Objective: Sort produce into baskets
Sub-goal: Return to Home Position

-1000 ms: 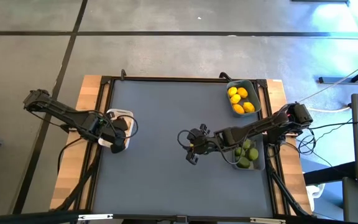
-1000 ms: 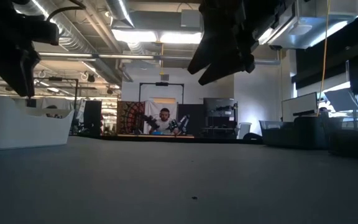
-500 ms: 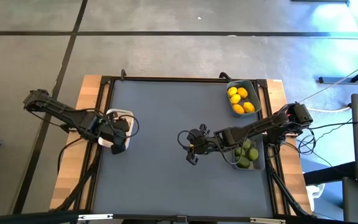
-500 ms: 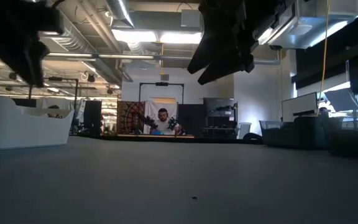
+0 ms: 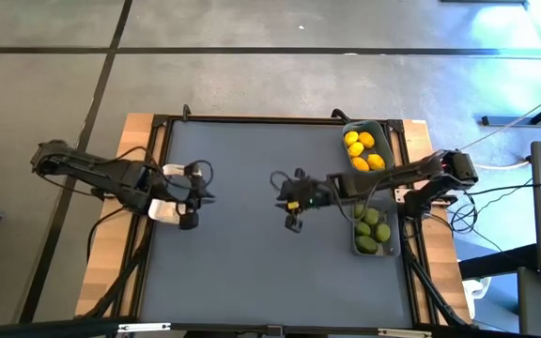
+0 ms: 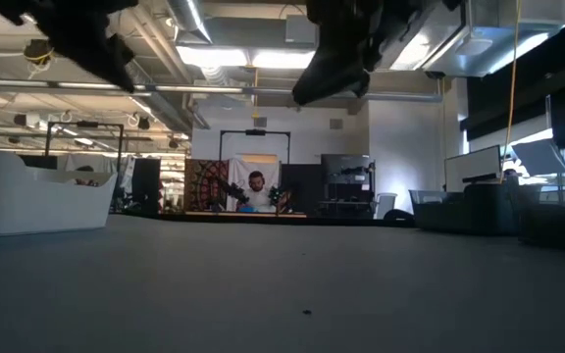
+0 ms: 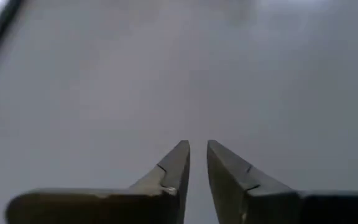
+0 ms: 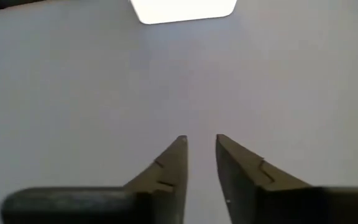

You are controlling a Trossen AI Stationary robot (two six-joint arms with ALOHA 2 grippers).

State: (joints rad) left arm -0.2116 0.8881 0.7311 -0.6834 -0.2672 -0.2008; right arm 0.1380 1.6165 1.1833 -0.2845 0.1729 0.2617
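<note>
Left pincer [image 7: 197, 144] and right pincer [image 8: 199, 138] hang over the table [image 5: 252, 272], tips nearly together, empty. Lemons [image 5: 363, 150] lie in the blue-grey bin [image 5: 384, 131], limes [image 5: 370, 232] in the dark bin [image 5: 394, 246]; the white bin [image 5: 162, 210] sits left.

Robotics lab, open-plan, industrial fit-out. Bare silver ceiling pipe [image 6: 224, 89] and bright white light panels [image 6: 253, 57] overhead. Smooth grey concrete floor [image 5: 252, 66] with dark seams. Far back, a seated person [image 6: 256, 184] under another tall black-framed rig [image 6: 254, 133], possibly working small arms.
</note>
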